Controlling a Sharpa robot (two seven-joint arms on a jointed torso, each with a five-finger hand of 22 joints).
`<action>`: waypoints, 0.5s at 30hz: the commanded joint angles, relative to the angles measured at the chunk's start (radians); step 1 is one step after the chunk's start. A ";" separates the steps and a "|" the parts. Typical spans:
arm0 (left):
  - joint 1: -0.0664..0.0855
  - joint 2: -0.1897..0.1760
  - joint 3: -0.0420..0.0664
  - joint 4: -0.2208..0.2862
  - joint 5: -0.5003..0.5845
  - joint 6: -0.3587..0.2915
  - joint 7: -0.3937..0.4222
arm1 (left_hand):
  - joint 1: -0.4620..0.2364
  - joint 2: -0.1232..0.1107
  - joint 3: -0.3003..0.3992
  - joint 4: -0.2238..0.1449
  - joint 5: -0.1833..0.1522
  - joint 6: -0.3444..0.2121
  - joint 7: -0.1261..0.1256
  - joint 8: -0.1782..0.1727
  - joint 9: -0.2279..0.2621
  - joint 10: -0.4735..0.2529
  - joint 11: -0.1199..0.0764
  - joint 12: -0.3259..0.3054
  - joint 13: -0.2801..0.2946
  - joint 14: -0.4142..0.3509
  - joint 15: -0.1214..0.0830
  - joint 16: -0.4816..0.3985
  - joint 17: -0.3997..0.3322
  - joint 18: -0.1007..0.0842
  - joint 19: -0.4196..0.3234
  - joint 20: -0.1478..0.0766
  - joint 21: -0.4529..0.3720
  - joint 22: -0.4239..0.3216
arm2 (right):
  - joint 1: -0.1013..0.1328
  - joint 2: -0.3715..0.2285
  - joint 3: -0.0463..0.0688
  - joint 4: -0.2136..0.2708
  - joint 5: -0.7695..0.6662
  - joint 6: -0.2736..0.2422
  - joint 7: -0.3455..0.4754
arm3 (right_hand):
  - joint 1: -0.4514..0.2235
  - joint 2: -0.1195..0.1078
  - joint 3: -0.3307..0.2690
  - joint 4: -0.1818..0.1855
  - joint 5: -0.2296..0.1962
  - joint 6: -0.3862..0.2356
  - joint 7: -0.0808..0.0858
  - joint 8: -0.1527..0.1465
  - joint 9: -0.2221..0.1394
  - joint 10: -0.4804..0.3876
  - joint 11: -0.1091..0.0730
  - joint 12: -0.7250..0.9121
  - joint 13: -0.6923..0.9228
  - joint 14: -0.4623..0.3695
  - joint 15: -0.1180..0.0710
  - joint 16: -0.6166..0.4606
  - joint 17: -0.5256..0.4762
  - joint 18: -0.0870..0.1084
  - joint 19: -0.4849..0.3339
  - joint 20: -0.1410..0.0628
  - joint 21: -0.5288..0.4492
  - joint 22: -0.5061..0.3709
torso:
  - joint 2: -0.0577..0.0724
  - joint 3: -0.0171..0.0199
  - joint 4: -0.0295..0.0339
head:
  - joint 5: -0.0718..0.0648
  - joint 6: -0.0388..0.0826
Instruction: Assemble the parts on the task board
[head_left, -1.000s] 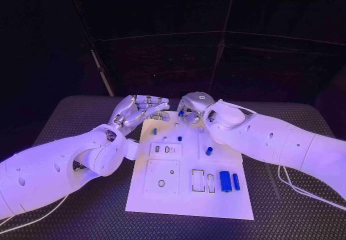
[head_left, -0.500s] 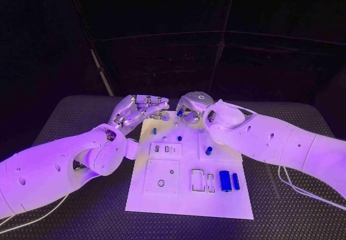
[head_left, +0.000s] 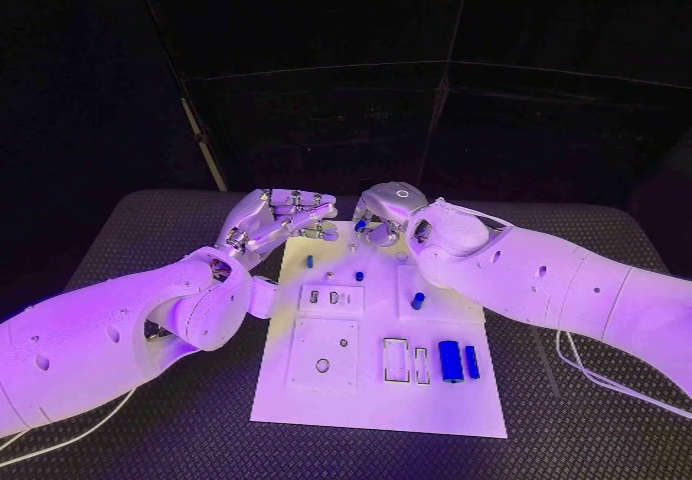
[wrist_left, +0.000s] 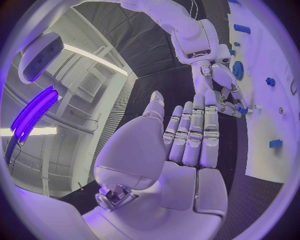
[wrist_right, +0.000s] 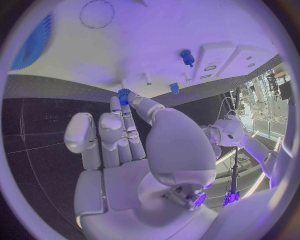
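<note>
Both robot hands sit at the far edge of the task board (head_left: 378, 385), close together. The right robot hand (head_left: 381, 222) pinches a small blue gear (wrist_right: 124, 94) at its fingertips, right over the board's far edge; in the head view the gear shows as a blue speck (head_left: 359, 226) under the hand. The left robot hand (head_left: 277, 224) is just beside it at the board's far left corner, fingers side by side and bent slightly forward, nothing in them.

Nearer the robot than both hands, small blue pegs (head_left: 309, 262) stand on the board, with another blue piece (head_left: 418, 301) close under the right forearm. Further toward the robot lie two blue cylinders (head_left: 450, 361), side by side next to rectangular slots (head_left: 395, 360). A square plate with a round hole (head_left: 323, 355) lies on the board's left half.

The right forearm crosses above the board's right far corner and hides it. What lies under the right palm cannot be made out. In the right wrist view a large blue toothed disc (wrist_right: 39, 42) is cut off at the rim.

Dark tabletop (head_left: 144, 240) lies open to the outer side of each arm.
</note>
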 joint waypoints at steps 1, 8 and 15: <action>0.001 0.000 0.001 0.001 0.002 0.011 0.007 | -0.001 0.008 0.000 -0.005 0.000 -0.001 0.007 -0.007 -0.002 -0.001 0.006 -0.006 -0.001 0.001 0.007 -0.005 -0.002 0.012 -0.006 0.001 -0.005 -0.002 | 0.002 0.002 0.000 -0.001 -0.021 0.021 -0.020 | -0.003 -0.008 -0.001 0.005 -0.001 -0.006 -0.002 -0.003 -0.001 -0.007 0.002 -0.004 -0.001 -0.006 -0.001 -0.008 -0.003 0.000 -0.005 0.000 -0.004 -0.002 | 0.000 -0.0005 0.0008 | 0.001 -0.003; 0.001 -0.001 0.001 0.001 0.002 0.011 0.006 | -0.001 0.008 0.000 -0.005 0.000 -0.001 0.007 -0.007 -0.002 -0.001 0.006 -0.006 -0.001 0.001 0.007 -0.005 -0.002 0.012 -0.006 0.001 -0.005 -0.002 | 0.002 0.006 0.000 -0.003 -0.026 0.039 -0.022 | -0.003 -0.009 -0.001 0.005 -0.001 -0.006 -0.002 -0.003 -0.001 -0.008 0.002 -0.004 -0.001 -0.006 -0.001 -0.007 -0.001 0.000 -0.005 0.000 -0.003 -0.001 | 0.000 -0.0001 0.0009 | 0.002 -0.004; 0.001 -0.001 0.001 0.001 0.002 0.011 0.006 | -0.001 0.008 0.000 -0.005 0.000 -0.001 0.007 -0.007 -0.002 -0.001 0.006 -0.006 -0.001 0.001 0.007 -0.005 -0.002 0.012 -0.006 0.001 -0.005 -0.002 | 0.002 0.008 0.000 -0.006 -0.028 0.046 -0.023 | -0.002 -0.007 0.000 0.006 -0.001 -0.006 -0.003 -0.002 -0.001 -0.007 0.001 -0.003 -0.001 -0.006 -0.001 -0.006 0.000 0.000 -0.005 0.000 -0.003 -0.001 | 0.000 0.0003 0.0007 | 0.003 -0.003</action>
